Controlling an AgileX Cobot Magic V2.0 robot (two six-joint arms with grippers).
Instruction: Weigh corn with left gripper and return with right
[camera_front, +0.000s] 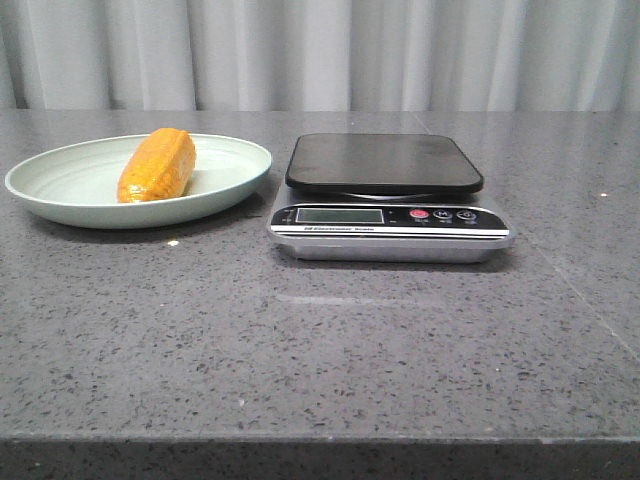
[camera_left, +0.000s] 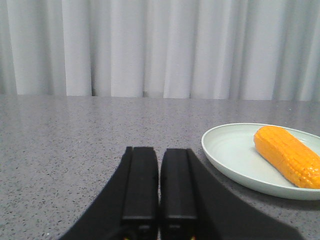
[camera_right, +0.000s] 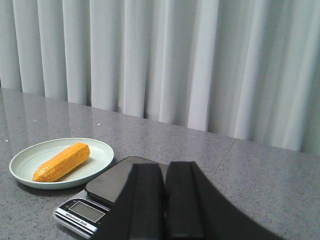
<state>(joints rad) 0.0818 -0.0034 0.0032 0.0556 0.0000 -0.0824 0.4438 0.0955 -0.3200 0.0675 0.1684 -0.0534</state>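
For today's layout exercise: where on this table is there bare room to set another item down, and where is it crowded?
The widest free patch is the table in front of the plate and scale, down to the near edge. More bare surface lies right of the scale. The scale's platform is empty. It is tightest where plate and scale nearly meet; the corn fills the plate's middle.
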